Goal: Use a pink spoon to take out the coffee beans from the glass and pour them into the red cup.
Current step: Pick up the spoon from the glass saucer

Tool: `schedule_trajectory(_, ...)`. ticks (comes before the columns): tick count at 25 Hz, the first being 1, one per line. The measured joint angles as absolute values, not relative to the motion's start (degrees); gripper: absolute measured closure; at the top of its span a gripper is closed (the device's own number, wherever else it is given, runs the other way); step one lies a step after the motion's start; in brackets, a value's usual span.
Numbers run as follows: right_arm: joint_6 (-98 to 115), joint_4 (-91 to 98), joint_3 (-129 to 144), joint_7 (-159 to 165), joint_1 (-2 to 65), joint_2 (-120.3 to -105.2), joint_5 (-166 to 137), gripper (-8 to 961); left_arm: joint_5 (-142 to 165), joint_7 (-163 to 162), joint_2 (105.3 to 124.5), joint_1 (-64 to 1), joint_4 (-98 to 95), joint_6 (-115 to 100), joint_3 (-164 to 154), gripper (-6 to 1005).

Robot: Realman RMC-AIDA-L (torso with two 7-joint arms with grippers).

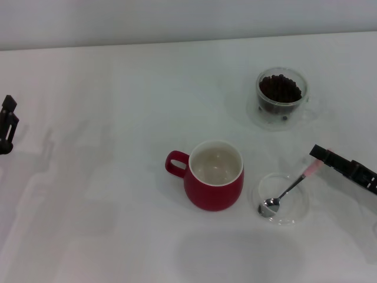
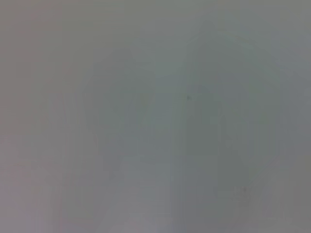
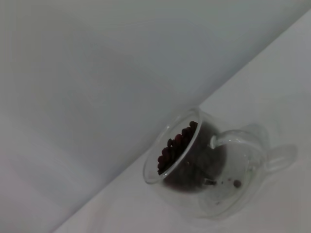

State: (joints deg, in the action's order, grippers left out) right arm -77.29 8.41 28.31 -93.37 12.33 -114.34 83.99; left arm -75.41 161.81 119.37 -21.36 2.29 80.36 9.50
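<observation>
Tabletop runs white and bare across the whole left half, wide room there. Hard against the left edge of the head view sits the left gripper, only partly in frame; whether its fingers are spread or closed cannot be told, and its wrist camera shows only blank pale surface. Near the middle stands the red cup, upright, handle turned left, its off-white inside bare. Just right of it lies a shallow clear dish, with the pink spoon resting bowl-down in it and the handle slanting up past the rim. The right gripper has its fingers still wide open at that pink handle end. Farther back on the right stands the glass, heaped with coffee beans, well apart from cup and dish, near the table's far edge.
</observation>
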Motion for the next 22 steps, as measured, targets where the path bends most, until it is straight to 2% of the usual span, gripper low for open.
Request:
schedule_trajectory(5,-76.07,8.42,28.99,-93.39,12.71,-114.40,84.02,279,-75.41,161.81,119.36,-21.35,2.32,80.33,9.57,505)
schedule_trajectory(18,-76.52,8.23,28.93,-93.02,12.57,-114.43,84.02,355,-75.41,161.81,119.35,-21.31,2.38,79.53,9.58,505)
schedule_trajectory(22,-76.54,8.17,28.98,-93.00,12.70,-114.43,84.02,431,-75.41,161.81,119.36,-21.39,2.33,79.48,9.58,504)
